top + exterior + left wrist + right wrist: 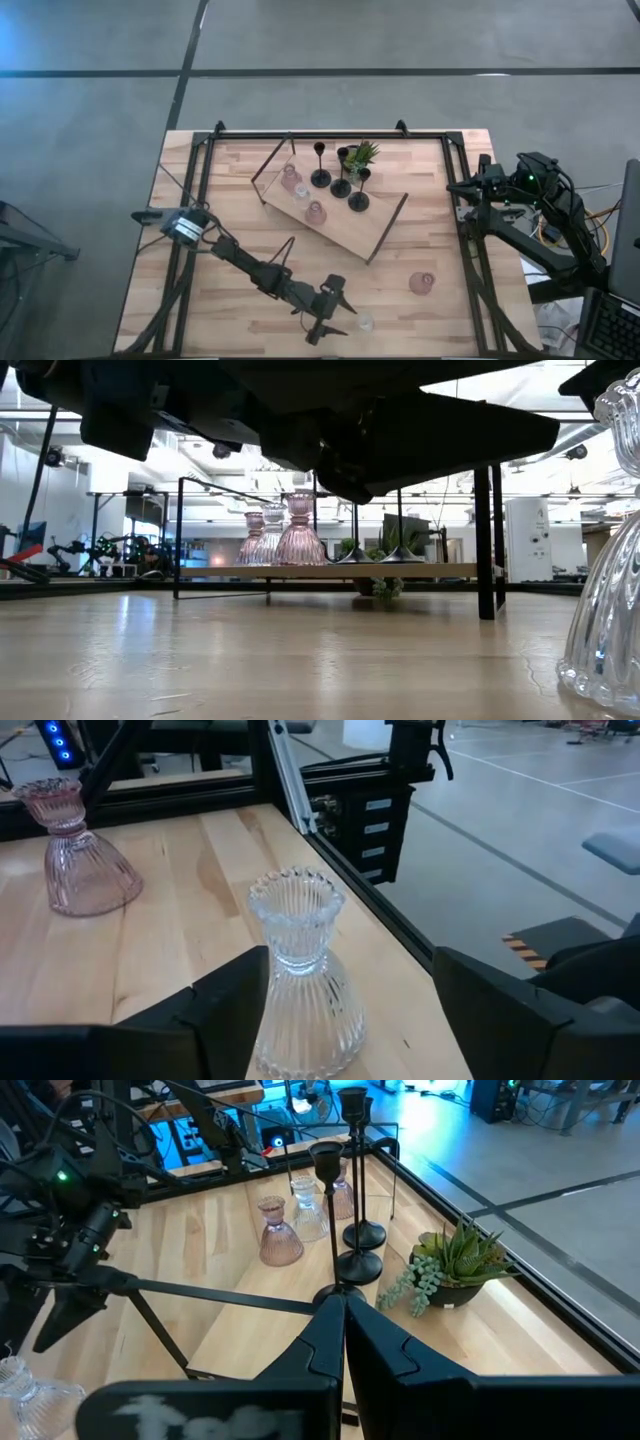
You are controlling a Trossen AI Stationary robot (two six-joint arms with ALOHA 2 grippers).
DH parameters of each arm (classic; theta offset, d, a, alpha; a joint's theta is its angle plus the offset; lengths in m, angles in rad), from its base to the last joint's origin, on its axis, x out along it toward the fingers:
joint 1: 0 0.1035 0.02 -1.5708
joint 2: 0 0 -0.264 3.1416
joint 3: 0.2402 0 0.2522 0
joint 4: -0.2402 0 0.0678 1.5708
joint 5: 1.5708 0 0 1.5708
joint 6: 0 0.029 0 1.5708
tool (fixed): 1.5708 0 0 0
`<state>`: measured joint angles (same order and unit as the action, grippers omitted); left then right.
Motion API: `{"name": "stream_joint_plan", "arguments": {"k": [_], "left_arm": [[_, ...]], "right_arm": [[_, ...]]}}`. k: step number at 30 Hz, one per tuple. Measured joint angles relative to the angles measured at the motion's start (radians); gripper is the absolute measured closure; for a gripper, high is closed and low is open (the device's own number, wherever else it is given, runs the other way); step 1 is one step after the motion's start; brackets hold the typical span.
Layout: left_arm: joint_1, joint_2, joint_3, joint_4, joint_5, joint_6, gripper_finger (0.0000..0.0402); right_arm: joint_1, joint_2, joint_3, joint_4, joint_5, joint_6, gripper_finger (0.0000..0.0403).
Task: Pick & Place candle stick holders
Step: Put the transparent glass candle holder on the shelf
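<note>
Left hand spread wide around a clear glass holder

The left hand [345,322] stands released, its fingers [215,1010] flanking the upright clear glass holder [303,975] near the counter [440,320] edge; the right hand [470,186] waits clenched, empty.

board [375,232] mid-table | holders [341,186], cups [315,211] on it | plant [361,154] behind

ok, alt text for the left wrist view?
The left gripper stands open around a clear ribbed glass holder upright on the wooden table, one dark finger on each side. A pink glass holder stands farther off on the same table.
</note>
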<state>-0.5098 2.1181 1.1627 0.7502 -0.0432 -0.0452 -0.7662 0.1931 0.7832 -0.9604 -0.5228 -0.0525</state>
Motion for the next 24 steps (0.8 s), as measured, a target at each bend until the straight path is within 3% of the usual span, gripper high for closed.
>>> {"name": "stream_joint_plan", "arguments": {"k": [12,24], "left_arm": [[0.031,0.107,0.111,-0.004,0.037,-0.008,0.0129],[0.038,0.129,0.149,0.007,0.070,-0.009,0.0149]], "right_arm": [[0.000,0.000,0.000,0.000,0.000,0.000,0.0394],[0.000,0.000,0.000,0.000,0.000,0.000,0.0394]]}}
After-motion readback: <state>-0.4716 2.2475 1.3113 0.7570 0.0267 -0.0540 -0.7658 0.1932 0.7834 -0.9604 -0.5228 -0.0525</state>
